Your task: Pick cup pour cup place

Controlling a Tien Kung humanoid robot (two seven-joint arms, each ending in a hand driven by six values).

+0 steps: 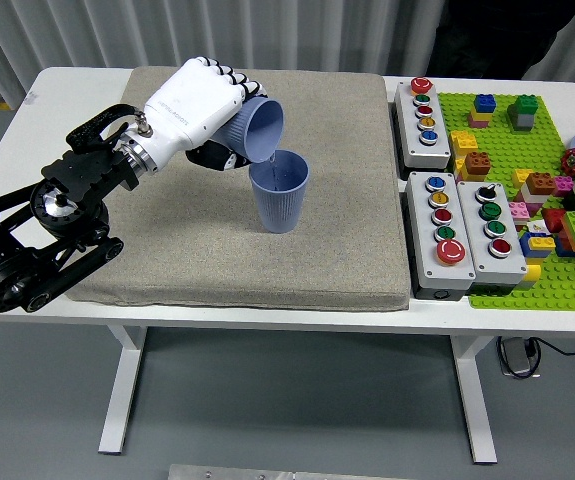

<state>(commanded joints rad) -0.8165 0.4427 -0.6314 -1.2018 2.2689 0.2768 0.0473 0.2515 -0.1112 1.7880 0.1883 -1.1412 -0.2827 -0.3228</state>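
Left hand (199, 100) clamped on tilted cup (252, 128), rim just above upright cup (279, 193) on mat (347, 240).

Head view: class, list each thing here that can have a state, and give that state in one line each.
Left robot hand: shut on the tilted cup.
Tilted cup: held on its side, mouth over the standing cup.
Standing cup: upright on the grey mat, liquid inside.
Right robot hand: not in view.
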